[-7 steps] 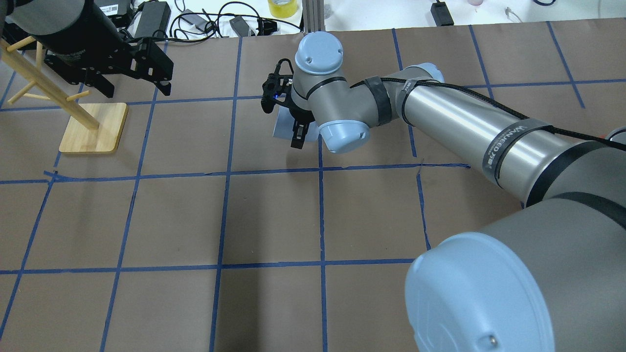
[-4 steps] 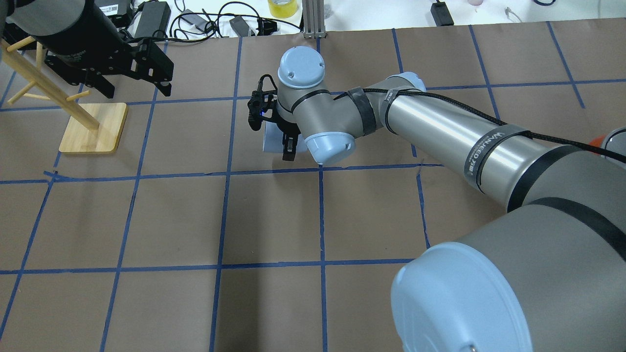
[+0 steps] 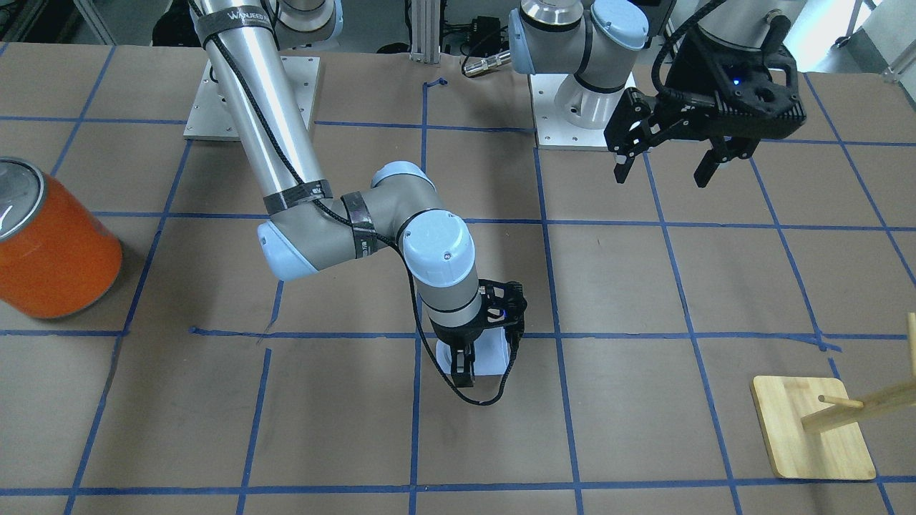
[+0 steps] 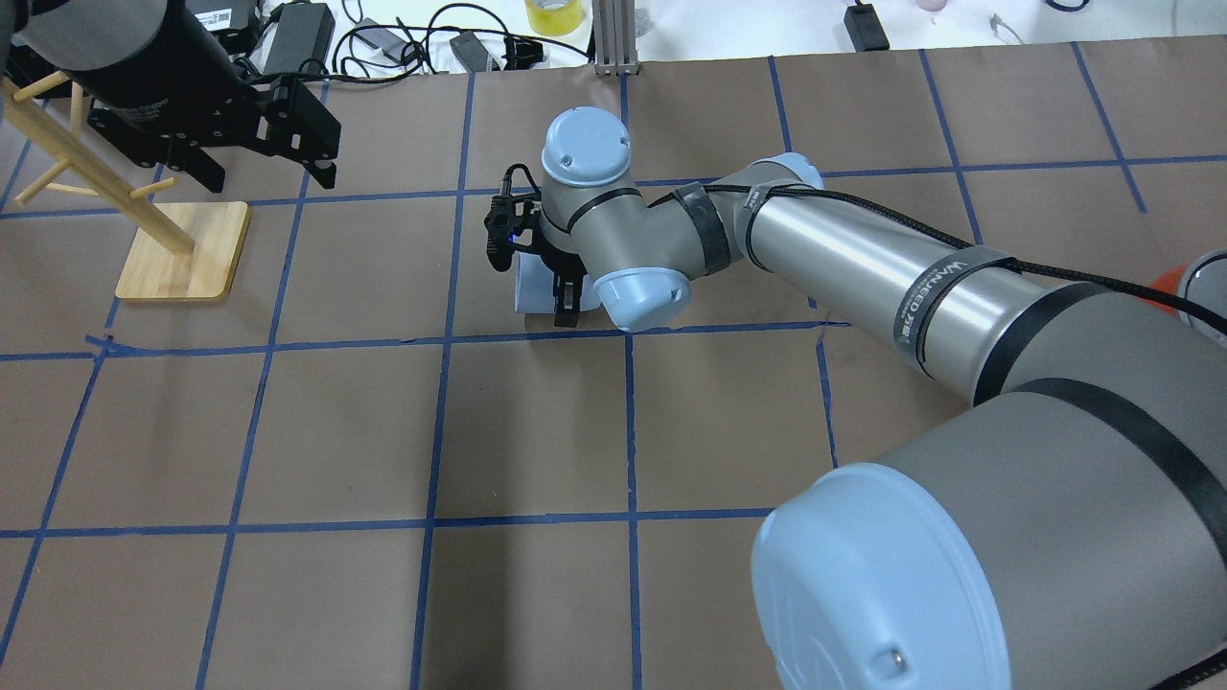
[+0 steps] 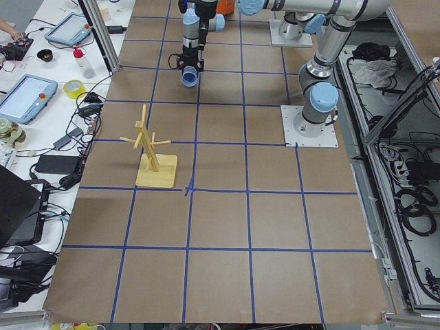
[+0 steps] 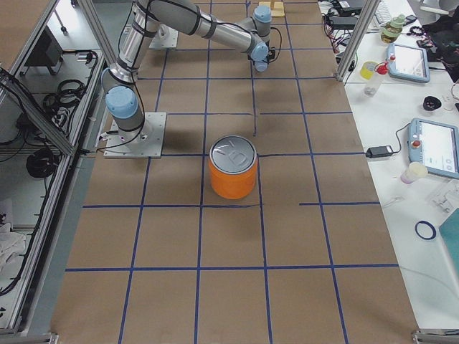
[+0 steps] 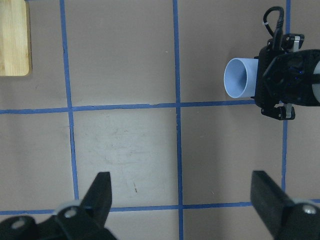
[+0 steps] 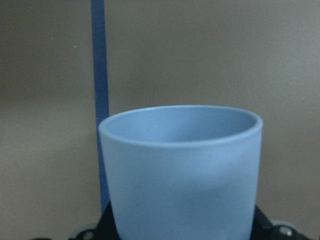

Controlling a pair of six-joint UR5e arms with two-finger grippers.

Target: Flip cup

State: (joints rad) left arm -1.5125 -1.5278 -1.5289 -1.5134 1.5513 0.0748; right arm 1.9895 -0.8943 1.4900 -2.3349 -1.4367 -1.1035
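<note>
Cup (image 7: 240,78) held sideways between right arm's jaws.

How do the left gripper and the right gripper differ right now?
The left gripper is open and empty; the right gripper is shut on the cup. The left gripper points straight down at the table; the right gripper points down too, but the cup's mouth faces sideways. Both are black two-finger grippers.

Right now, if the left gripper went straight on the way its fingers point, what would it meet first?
Likely bare table paper near a blue tape crossing; the left gripper points down, open. The cup is off to the side, outside that line.
</note>
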